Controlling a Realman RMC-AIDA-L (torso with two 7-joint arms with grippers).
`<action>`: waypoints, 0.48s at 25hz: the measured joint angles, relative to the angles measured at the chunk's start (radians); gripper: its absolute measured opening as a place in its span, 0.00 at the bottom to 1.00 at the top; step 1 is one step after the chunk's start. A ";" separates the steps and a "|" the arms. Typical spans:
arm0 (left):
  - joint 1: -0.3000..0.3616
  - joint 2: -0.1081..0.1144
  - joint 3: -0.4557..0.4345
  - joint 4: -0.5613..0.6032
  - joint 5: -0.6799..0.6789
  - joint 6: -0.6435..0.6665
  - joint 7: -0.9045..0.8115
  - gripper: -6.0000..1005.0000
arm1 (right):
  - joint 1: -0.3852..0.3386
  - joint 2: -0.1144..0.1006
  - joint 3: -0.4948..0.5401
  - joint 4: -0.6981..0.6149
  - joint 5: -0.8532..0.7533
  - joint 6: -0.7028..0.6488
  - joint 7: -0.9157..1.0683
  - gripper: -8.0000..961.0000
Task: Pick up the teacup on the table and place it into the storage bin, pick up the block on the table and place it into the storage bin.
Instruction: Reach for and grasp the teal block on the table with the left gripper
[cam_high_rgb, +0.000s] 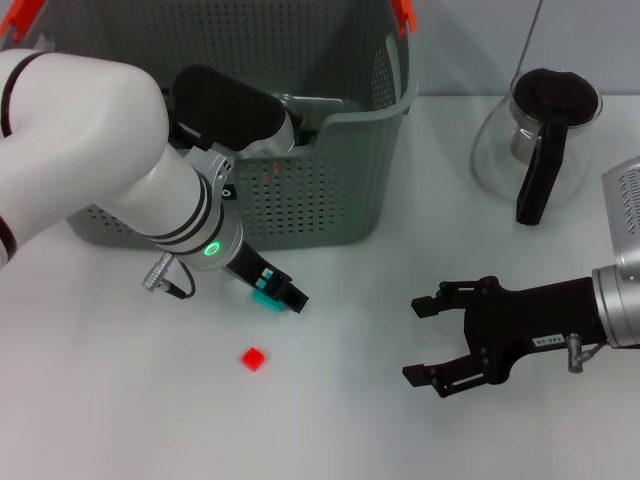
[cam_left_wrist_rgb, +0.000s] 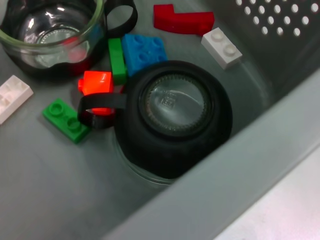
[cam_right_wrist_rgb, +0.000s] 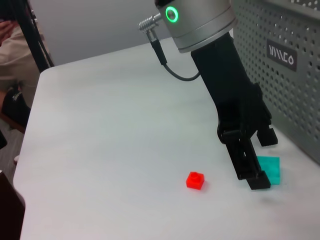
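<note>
Worktop (cam_high_rgb: 330, 420): plain white, matte; a pale wall behind it; a seated person (cam_right_wrist_rgb: 15, 55) at its far edge appears only in the right wrist view. Storage bin (cam_high_rgb: 330, 190): grey-green, perforated walls, orange-red handle ends, at far centre-left; a dark label (cam_right_wrist_rgb: 281, 53) carries white lettering, not legible. Bin contents, left wrist view only: black-sleeved glass teacup (cam_left_wrist_rgb: 172, 117) seen from above with embossed marking on its base, unreadable; a second glass cup (cam_left_wrist_rgb: 50, 32); loose red, green, blue and white building bricks. Glass teapot (cam_high_rgb: 540, 135): black lid and handle, far right. Left gripper (cam_high_rgb: 280, 295): down at the worktop just before the bin, fingers wide apart astride a teal block (cam_right_wrist_rgb: 269, 169); whether they touch it cannot be told. Red block (cam_high_rgb: 253, 358): small, single stud, lying free on the worktop near the left gripper. Right gripper (cam_high_rgb: 425, 340): near right, above the worktop, fingers wide, holding nothing.
</note>
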 joint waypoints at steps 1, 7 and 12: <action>0.000 -0.001 0.001 -0.001 0.000 0.000 0.000 0.86 | 0.001 0.000 0.000 0.000 0.000 0.000 0.001 0.98; 0.001 -0.002 0.011 -0.002 0.001 -0.002 0.000 0.85 | 0.001 0.000 0.000 0.000 0.000 0.001 0.001 0.98; 0.003 -0.002 0.018 -0.002 0.001 -0.008 0.000 0.84 | 0.000 0.000 0.001 0.000 0.001 0.001 0.000 0.98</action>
